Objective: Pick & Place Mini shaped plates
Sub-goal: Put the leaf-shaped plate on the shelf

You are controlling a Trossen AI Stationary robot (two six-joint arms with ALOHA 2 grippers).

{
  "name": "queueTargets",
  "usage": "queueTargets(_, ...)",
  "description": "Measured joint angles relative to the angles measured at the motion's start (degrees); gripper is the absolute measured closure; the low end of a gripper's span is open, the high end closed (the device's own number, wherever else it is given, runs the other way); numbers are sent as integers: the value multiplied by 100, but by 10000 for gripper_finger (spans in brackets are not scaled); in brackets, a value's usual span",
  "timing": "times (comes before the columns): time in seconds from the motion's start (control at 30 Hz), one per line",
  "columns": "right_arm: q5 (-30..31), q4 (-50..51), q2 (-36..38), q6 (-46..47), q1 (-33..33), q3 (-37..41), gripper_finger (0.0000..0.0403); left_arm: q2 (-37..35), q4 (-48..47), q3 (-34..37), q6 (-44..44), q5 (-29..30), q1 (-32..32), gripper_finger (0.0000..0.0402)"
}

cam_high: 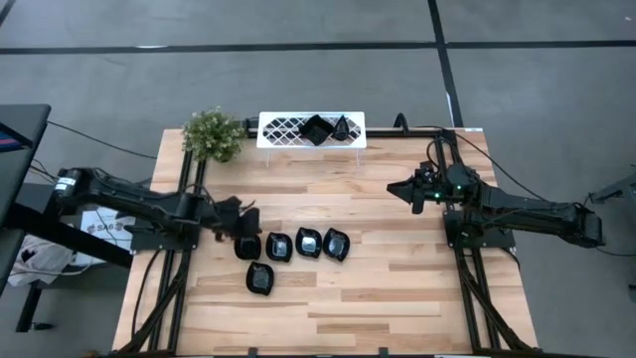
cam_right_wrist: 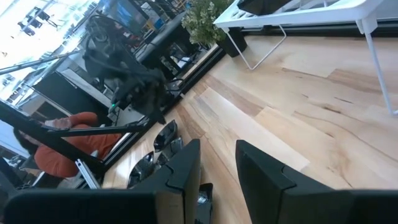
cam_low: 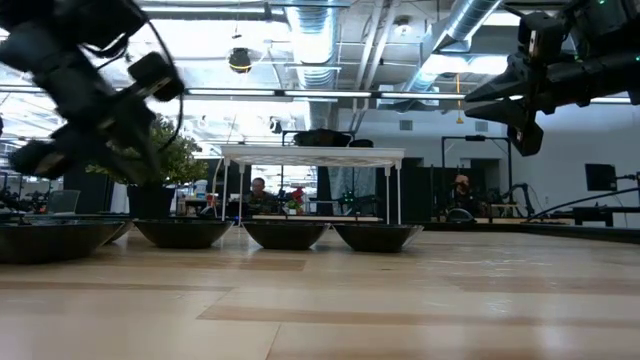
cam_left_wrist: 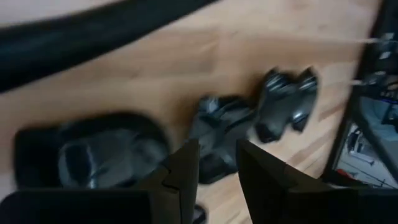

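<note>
Looking down at the tabletop point(cam_high: 397, 288), you see your left claw point(cam_high: 241, 221) low over the near-left end of a cluster of small black plates point(cam_high: 308, 242). In the left wrist view its two fingers point(cam_left_wrist: 180, 171) stand a little apart with nothing between them, and the blurred plates lie on the wood just beyond the fingertips. The claw does not touch the plate directly under it.

Your right claw point(cam_high: 414, 189) hangs over the right half of the tabletop, well apart from the plates. Its fingers point(cam_right_wrist: 180, 168) are parted by a narrow gap and hold nothing.

Five plates lie on the wood: four in a row running right from the left claw, and a fifth plate point(cam_high: 259, 279) just in front of that row. From table height they show as shallow dark bowls side by side.

At the back edge stands a white lattice rack point(cam_high: 288, 129) on thin legs. On its top sit two more black plates, a square one point(cam_high: 317, 129) and a smaller pointed one point(cam_high: 342, 126) just beside it. A small green plant point(cam_high: 213, 134) stands at the rack's left end.

Some dark print shows on a white sheet point(cam_high: 99, 227) under the left arm, off the tabletop's left edge; it is too small to read.
</note>
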State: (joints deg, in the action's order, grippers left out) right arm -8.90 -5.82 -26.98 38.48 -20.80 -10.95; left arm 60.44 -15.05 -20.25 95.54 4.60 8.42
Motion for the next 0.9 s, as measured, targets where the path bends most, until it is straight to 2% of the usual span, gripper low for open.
queueTargets(0.2,0,2,0,0,0,0,305,-147,-66,283,851,-21,568,294)
queueTargets(0.4,1,4,0,2,0,1,305,-327,-206,284,995,-18,791,294)
queueTargets(0.67,1,56,0,2,0,1,305,-788,-1562,284,1168,-519,916,294)
queueTargets(0.9,5,182,0,2,0,1,305,-1098,-2199,284,1190,-261,914,294)
